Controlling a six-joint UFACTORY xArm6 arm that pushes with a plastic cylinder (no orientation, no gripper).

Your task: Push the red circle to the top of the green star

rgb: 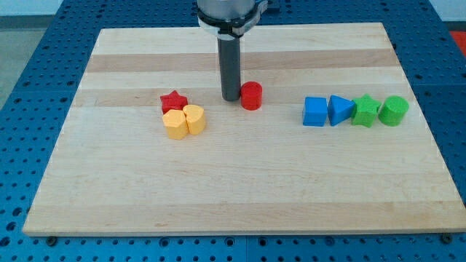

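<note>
Pale wooden board [240, 189] on blue pegboard. Tip [231, 99], gripping nothing, touching red circle [251, 95] on its left; green star [365, 110] far right. Best pushed rightward, slightly up, passing above blue blocks.

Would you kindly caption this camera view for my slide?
My tip sits just left of the red circle, far left of the green star.

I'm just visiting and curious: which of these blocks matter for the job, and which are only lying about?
Part of the job:
red circle
green star
my tip, just left of the red circle

Lying about:
red star
two yellow blocks
blue cube
blue triangle
green circle
</note>
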